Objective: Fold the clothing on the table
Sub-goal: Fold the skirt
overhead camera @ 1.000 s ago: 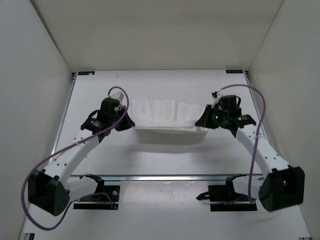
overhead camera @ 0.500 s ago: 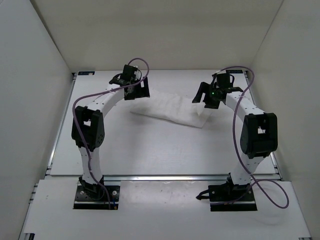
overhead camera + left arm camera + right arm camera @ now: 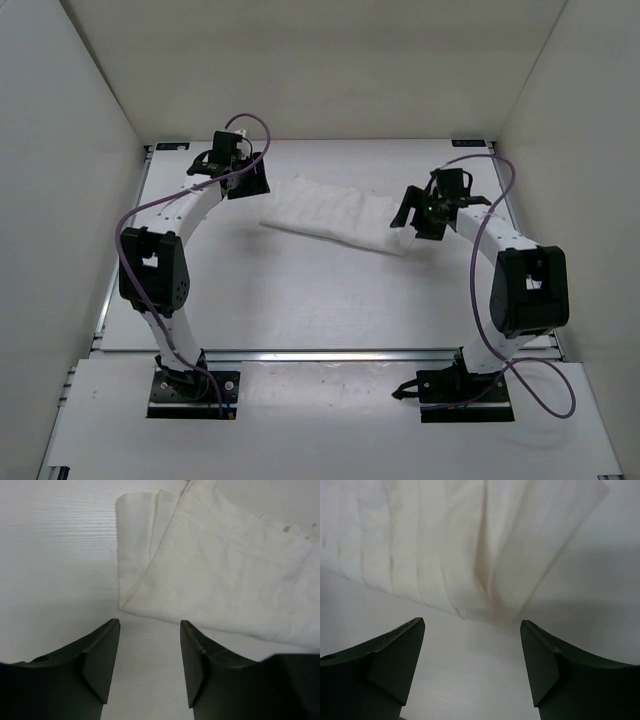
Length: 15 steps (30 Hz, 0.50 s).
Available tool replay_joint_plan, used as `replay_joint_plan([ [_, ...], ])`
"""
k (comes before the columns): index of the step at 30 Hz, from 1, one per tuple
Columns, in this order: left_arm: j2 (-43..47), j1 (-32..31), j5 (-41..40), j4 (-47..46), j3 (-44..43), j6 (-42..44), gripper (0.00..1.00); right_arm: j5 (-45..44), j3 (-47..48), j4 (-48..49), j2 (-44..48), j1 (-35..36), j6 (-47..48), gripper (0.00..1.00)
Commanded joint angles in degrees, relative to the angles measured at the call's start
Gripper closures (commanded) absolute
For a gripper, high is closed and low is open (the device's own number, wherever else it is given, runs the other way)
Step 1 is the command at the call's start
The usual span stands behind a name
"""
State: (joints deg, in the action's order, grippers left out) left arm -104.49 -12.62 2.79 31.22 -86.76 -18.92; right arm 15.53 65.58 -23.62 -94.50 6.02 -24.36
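Here's the cloth, lying flat as a long folded strip across the far half of the desk, its right end slanting nearer. The left jaws stand wide open, holding nothing, just off its left end. The right jaws, also open and holding nothing, sit just off its right corner. Purple cables loop over both arms, and white walls close in on three sides.

Left arm and right arm: white shells, bulky black joint housings. Purple cable loops off each of my wrists. Black base plates. Left pincer, right pincer: matte black fingers, wedge-shaped, thick-rooted, tapering to blunt tips.
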Motion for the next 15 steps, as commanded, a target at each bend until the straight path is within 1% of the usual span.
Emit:
replay_joint_plan([
  [1,0.08,-1.08,3.63,-3.53,-0.6,3.36,0.42,-2.43,-7.2,1.38,5.37,-1.27,-3.14,0.24],
  [2,-0.97,-1.35,3.63,-3.71,-1.21,3.36,0.66,-2.87,-8.7,2.95,5.99,-1.62,-4.11,0.19],
  [3,-1.68,-1.7,3.63,-4.32,-1.83,3.53,0.89,-2.7,-8.89,3.05,5.47,-1.63,-4.81,0.18],
  [4,-2.99,-2.05,3.63,-5.2,-1.92,3.36,1.0,-2.61,-9.24,3.14,5.03,-1.89,-4.82,0.19],
  [5,-3.96,-2.58,3.54,-5.64,-2.18,4.4,1.0,-2.78,-8.63,2.09,3.72,-1.54,-5.34,0.18],
  [9,-6.43,-4.08,-0.05,-6.17,-2.45,4.15,1.0,-4.19,-6.34,2.87,0.02,0.04,-4.99,0.17],
  [11,-7.39,-3.38,0.03,-6.7,-2.1,3.19,1.0,-5.33,-3.55,4.1,-2.34,1.36,-5.17,0.16],
  [12,-7.83,-2.68,1.42,-6.88,-1.92,3.27,1.0,-6.64,-2.14,3.41,-2.7,1.8,-5.26,0.16],
  [14,-8.36,-1.71,0.64,-7.14,-1.74,2.83,1.0,-8.4,2.07,1.92,-5.77,2.41,-5.35,0.15],
  [15,-8.8,-0.92,0.73,-7.31,-1.74,3.01,1.0,-7.63,3.05,1.73,-6.65,2.33,-5.43,0.15],
])
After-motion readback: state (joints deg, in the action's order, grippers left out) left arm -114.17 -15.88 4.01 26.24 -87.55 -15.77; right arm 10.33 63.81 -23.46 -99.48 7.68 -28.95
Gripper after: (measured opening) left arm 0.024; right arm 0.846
